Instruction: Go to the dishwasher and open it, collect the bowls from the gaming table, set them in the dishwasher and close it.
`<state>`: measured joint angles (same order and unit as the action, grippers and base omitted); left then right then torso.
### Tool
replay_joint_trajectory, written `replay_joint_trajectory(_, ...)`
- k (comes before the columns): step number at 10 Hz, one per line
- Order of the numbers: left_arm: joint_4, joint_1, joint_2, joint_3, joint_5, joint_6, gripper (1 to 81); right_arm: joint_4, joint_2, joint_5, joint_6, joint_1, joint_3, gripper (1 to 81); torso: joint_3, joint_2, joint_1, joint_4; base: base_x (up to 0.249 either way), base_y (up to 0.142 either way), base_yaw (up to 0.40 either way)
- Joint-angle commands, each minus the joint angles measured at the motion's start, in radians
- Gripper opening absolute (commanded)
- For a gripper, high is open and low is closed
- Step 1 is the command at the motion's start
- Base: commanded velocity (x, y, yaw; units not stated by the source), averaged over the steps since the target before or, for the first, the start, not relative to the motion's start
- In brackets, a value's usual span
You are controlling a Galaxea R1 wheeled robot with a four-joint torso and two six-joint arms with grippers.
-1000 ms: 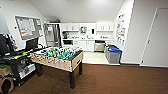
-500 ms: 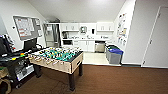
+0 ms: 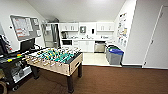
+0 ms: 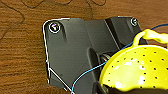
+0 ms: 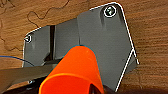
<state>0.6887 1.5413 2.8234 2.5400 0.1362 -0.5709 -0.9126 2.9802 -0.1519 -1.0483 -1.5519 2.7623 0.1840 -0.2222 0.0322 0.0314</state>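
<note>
Two bowls aboard, dishwasher ahead

Two bowls ride with the robot: the perforated yellow-green bowl (image 4: 136, 67) sits large at the left gripper, the orange-red bowl (image 5: 75, 72) at the right gripper; whether either gripper is actually clamped on its bowl I cannot tell. Across the room, past the foosball table (image 3: 56, 60), the steel-fronted dishwasher (image 3: 99, 47) sits under the kitchen counter, left of the bins (image 3: 115, 55). Judging by this, the carrying leg is in hand; next calls for a clear drive onward to the dishwasher.
</note>
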Motion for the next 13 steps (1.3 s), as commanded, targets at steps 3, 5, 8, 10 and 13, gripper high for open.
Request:
replay_joint_trajectory(3, 0.014, -0.049, -0.018, -0.003, -0.029, 0.009, 1.0, -0.005, -0.007, 0.035, -0.001, 0.049, 0.002, 1.0, 0.0, 0.0, 0.0, 0.0, 0.137, -0.073, 0.0)
replay_joint_trajectory(5, 0.012, -0.049, -0.016, -0.003, -0.029, 0.009, 1.0, -0.005, -0.007, 0.035, -0.001, 0.048, 0.003, 1.0, 0.0, 0.0, 0.0, 0.0, 0.142, -0.074, 0.0)
replay_joint_trajectory(8, 0.012, -0.048, -0.019, -0.003, -0.029, 0.009, 1.0, -0.005, -0.007, 0.035, 0.001, 0.049, 0.0, 1.0, 0.0, 0.0, 0.0, 0.0, 0.142, -0.074, 0.0)
replay_joint_trajectory(10, 0.012, -0.046, -0.021, -0.003, -0.029, 0.009, 1.0, -0.005, -0.004, 0.035, 0.001, 0.051, 0.002, 1.0, 0.0, 0.0, 0.0, 0.0, 0.142, -0.067, 0.0)
replay_joint_trajectory(13, 0.012, -0.046, -0.022, -0.003, -0.029, 0.009, 1.0, -0.005, -0.002, 0.035, 0.001, 0.048, 0.003, 1.0, 0.0, 0.0, 0.0, 0.0, 0.142, -0.042, 0.0)
